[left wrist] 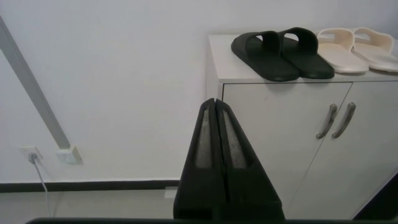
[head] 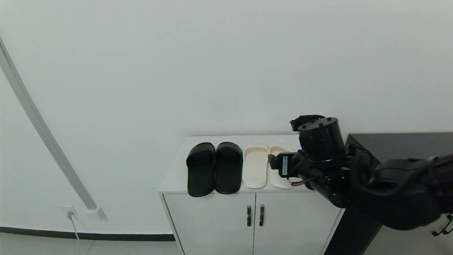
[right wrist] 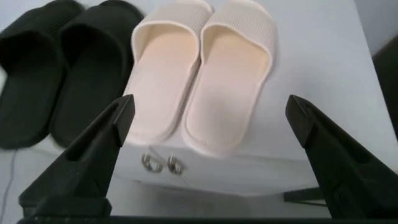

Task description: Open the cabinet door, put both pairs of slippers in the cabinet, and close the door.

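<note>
Far left: grey wall conduit [head: 42,131] runs diagonally down to a junction box. Wall socket [head: 69,211] sits at the box's 9 o'clock, cable plugged in.

Left claw [left wrist: 215,106]: fingers pressed flat together, nothing in it. It sits off the cabinet's left front corner, well apart from it.

Cabinet [head: 212,226]: both doors shut, two handles [head: 248,215] side by side at the centre seam.

On the cabinet top, the black slippers [head: 214,168] are at 9 o'clock of the cream slippers [head: 265,166], just beside them. Toes face the wall, heels are at the front edge.

Right claw [right wrist: 209,109]: spread wide, holding nothing, hovering over the cream pair with no contact visible. In the head view the right wrist covers part of the outer cream slipper.

Black table [head: 400,141] stands against the cabinet at its 3 o'clock.
</note>
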{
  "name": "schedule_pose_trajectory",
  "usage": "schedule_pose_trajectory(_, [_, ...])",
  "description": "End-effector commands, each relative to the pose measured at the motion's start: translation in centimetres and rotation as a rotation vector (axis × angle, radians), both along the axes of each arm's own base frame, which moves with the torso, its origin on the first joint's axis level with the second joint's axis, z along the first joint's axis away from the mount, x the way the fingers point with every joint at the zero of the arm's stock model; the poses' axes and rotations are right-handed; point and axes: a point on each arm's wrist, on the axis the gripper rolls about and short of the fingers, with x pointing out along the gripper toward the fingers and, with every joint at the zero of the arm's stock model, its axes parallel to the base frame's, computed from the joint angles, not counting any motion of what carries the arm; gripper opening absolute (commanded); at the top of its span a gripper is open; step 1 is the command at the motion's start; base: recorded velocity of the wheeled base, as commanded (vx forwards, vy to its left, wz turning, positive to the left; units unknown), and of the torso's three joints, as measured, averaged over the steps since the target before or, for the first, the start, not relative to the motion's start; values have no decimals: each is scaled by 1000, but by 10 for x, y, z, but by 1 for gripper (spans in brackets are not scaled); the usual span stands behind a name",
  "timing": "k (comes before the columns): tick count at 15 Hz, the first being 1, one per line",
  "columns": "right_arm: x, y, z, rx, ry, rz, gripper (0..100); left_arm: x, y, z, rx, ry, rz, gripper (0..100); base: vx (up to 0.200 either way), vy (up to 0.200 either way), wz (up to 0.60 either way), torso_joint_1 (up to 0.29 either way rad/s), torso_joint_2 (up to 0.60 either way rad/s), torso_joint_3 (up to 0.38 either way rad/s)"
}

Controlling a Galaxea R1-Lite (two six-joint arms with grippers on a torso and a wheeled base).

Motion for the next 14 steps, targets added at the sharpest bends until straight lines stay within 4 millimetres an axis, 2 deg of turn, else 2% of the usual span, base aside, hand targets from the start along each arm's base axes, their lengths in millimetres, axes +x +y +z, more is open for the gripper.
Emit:
schedule_pose_trajectory(1, [31,29,-32,-35,12,-38,100,0,0,0,0,0,0,0,0,0,0,0,0,0])
schedule_pose_trajectory(3, [44,39,-43,-38,12,-44,100,0,0,0,2,0,0,0,0,0,0,0,0,0])
schedule_pose_trajectory(4, [58,44,-53,-43,15,-61,100,0,0,0,0,1,0,0,0,0,0,0,0,0])
schedule_pose_trajectory(6, [81,48,-69,-50,18,-91,100,0,0,0,0,0,0,0,0,0,0,0,0,0])
schedule_pose_trajectory(7, [86,49,-71,-51,15,-95,100,0,0,0,0,0,0,0,0,0,0,0,0,0])
schedule_pose_trajectory(9, [108,53,-82,-60,-3,-136,100,0,0,0,0,0,0,0,0,0,0,0,0,0])
schedule_pose_trajectory(14, [158,49,-101,-73,-46,-189,100,0,0,0,0,1,0,0,0,0,0,0,0,0])
